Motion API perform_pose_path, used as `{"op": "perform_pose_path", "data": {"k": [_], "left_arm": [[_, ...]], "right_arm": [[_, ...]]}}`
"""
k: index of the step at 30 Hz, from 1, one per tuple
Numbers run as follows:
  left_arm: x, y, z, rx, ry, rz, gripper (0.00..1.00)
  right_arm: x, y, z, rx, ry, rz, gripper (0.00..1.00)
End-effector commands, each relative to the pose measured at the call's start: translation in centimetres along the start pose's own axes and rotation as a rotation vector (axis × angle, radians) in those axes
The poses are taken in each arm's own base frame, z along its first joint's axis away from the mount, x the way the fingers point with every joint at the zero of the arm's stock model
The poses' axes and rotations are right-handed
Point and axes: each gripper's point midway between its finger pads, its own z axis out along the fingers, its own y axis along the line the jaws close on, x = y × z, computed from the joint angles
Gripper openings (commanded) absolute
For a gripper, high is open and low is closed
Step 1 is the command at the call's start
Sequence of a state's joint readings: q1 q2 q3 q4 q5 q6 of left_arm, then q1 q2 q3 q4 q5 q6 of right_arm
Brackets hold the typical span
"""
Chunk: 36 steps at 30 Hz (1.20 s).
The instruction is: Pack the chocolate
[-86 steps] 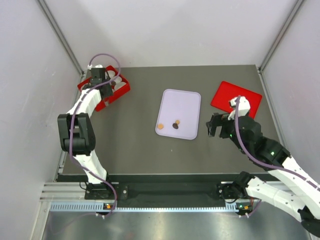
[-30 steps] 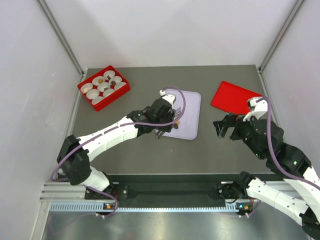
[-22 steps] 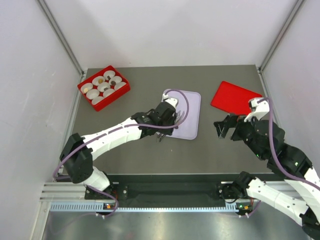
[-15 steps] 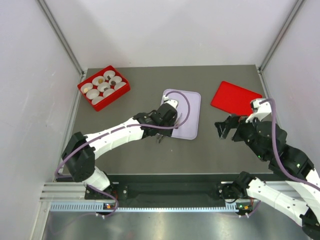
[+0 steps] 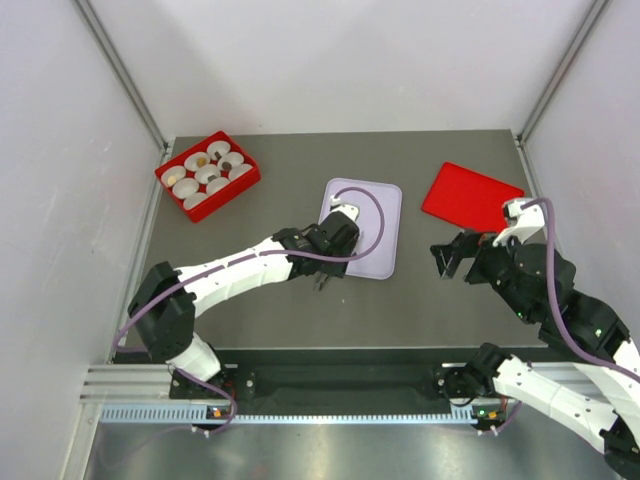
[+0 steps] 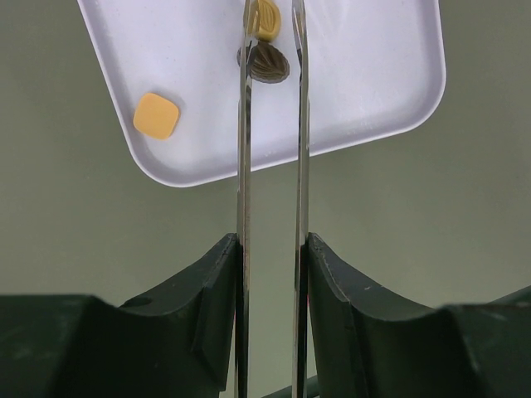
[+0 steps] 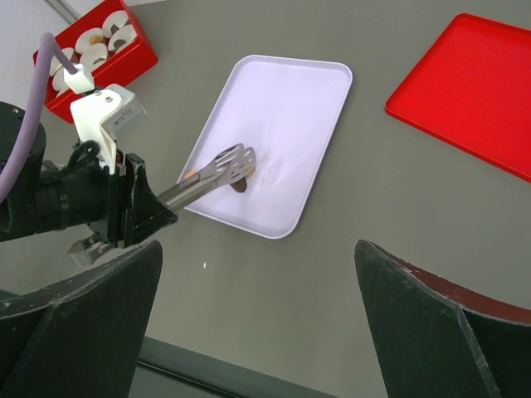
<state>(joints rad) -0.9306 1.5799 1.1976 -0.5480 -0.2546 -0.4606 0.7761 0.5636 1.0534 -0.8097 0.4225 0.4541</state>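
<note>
My left gripper (image 5: 322, 275) (image 6: 270, 240) is shut on metal tongs (image 6: 296, 124), also seen in the right wrist view (image 7: 211, 176), which reach over the near end of a white tray (image 5: 375, 210) (image 6: 373, 66). The tong tips flank a caramel chocolate (image 6: 266, 16). A dark brown ribbed chocolate (image 6: 267, 63) (image 7: 239, 187) lies just under the blades. Another caramel square (image 6: 156, 115) lies to the left on the tray. My right gripper (image 5: 452, 258) (image 7: 257, 249) is open and empty, above the table right of the tray.
A red box (image 5: 207, 175) (image 7: 91, 50) of white paper cups, some holding chocolates, stands at the far left. A flat red lid (image 5: 470, 197) (image 7: 473, 91) lies at the far right. White walls enclose the table.
My left arm has swung from the red box to the tray with the tongs, then crept slightly right. My right arm has drifted slightly right.
</note>
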Motion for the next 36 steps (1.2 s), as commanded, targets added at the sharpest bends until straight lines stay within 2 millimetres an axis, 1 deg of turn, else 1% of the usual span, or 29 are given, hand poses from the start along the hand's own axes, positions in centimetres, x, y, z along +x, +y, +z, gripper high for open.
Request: {"op": "perform_pose_path", "data": {"k": [1,12,15,19,22,24,25,27,28,30,31,33,34,36], "left_arm": [[0.0,0.3,0.3,-0.028,-0.007,-0.009,0.41],[-0.2,0.0,1.0,-0.037,0.006,0.002,0.42],[-0.2,0.0,1.0,-0.039,0.008,0.001,0.41],[-0.7,-0.1,0.5,-0.04,0.001,0.002,0.38],[-2.2,0.4,-0.3,-0.073,-0.038,0.001,0.36],[-3.9,1.0,-1.2,-0.114,-0.078,-0.004,0.35],[-5.0,1.0,-1.7,-0.115,-0.102,-0.004,0.35],[-5.9,1.4,-2.0,-0.131,-0.113,0.005,0.35],[-7.0,1.7,-2.3,-0.136,-0.133,-0.008,0.35],[-7.6,2.2,-2.3,-0.153,-0.136,-0.009,0.34],[-8.0,2.9,-2.2,-0.159,-0.137,-0.024,0.33],[-8.8,3.6,-2.3,-0.159,-0.146,-0.043,0.33],[-9.2,4.3,-2.3,-0.165,-0.148,-0.06,0.33],[-9.9,4.4,-2.7,-0.138,-0.158,-0.068,0.33]], "right_arm": [[-0.5,0.0,-0.4,-0.003,-0.022,0.022,1.0],[-0.7,-0.1,-0.7,-0.006,-0.036,0.027,1.0],[-0.9,-0.2,-0.7,-0.005,-0.039,0.027,1.0],[-1.2,-0.1,-0.9,-0.009,-0.045,0.027,1.0],[-1.3,-0.1,-1.1,-0.012,-0.05,0.029,1.0],[-1.5,0.0,-1.2,-0.015,-0.054,0.032,1.0],[-1.5,-0.1,-1.2,-0.015,-0.054,0.032,1.0],[-1.5,-0.1,-1.4,-0.019,-0.059,0.034,1.0],[-1.5,0.0,-1.3,-0.02,-0.057,0.034,1.0],[-1.4,-0.2,-1.4,-0.018,-0.059,0.036,1.0],[-1.4,-0.2,-1.4,-0.018,-0.059,0.038,1.0],[-1.4,-0.2,-1.4,-0.02,-0.06,0.035,1.0],[-1.3,-0.2,-1.4,-0.021,-0.058,0.034,1.0],[-1.4,-0.2,-1.4,-0.02,-0.061,0.034,1.0]]}}
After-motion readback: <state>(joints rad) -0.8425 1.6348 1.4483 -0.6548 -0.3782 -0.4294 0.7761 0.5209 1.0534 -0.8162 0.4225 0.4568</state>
